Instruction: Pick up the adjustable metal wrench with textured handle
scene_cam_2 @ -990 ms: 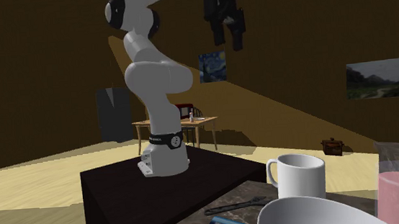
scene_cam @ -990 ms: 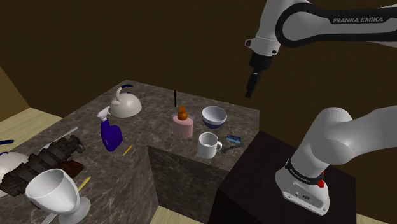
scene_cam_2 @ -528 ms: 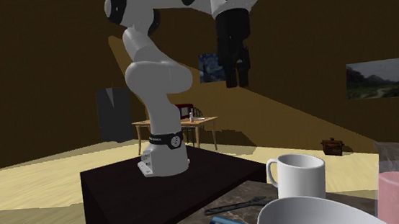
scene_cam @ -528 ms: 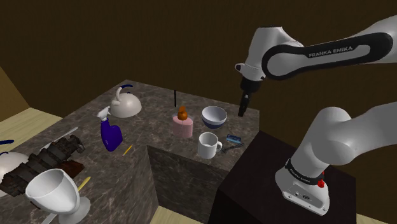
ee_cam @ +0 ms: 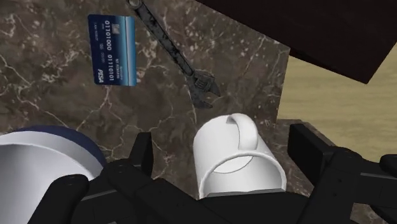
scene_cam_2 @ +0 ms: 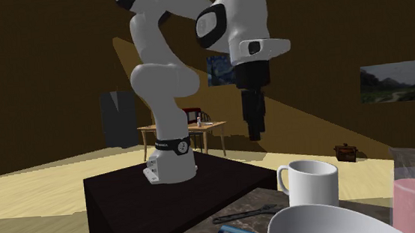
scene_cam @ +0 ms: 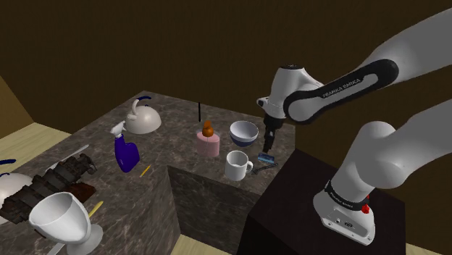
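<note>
While the fingers (ee_cam: 141, 153) stand apart, empty, approach is in hand — next, centre over the adjustable wrench (ee_cam: 168, 48), descend.

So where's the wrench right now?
The wrench lies flat on the marble counter near the edge by the stand, alongside the blue card; in the shoulder view, just right of the white mug.

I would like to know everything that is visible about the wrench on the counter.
The wrench is dark grey and looks like metal, with a long, slim, textured handle and an adjustable jaw head at one end. It lies flat on the marble-patterned counter, beside the blue card; its head points toward the white mug without touching it. The open gripper hangs above and holds nothing.
</note>
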`<state>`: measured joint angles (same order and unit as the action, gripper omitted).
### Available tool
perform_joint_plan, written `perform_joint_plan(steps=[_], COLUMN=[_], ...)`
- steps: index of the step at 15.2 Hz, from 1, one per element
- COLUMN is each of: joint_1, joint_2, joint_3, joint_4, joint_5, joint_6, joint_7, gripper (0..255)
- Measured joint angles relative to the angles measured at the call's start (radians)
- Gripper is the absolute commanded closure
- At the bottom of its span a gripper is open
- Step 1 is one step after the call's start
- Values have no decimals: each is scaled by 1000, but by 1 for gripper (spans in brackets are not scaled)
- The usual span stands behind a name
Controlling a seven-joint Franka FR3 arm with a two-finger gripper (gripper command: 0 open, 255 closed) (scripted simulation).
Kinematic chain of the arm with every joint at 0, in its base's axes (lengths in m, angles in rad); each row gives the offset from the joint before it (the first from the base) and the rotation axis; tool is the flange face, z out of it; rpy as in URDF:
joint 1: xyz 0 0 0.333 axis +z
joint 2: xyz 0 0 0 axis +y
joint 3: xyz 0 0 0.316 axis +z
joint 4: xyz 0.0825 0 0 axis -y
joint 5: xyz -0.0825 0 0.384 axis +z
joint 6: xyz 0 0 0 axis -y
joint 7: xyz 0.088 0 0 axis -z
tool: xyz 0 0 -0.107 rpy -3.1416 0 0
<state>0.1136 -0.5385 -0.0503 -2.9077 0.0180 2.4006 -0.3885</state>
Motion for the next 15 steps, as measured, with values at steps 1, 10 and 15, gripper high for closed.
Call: perform_joint_plan(steps=[1, 10, 15], joint_1=[5, 111, 115], joint_2=[39, 486, 614], joint_3=[-4, -25, 6], joint_4=[-6, -17, 7], joint_5=[0, 101, 237], joint_6=[48, 517, 622], joint_7=[-15, -173, -285], gripper=[0, 0, 0])
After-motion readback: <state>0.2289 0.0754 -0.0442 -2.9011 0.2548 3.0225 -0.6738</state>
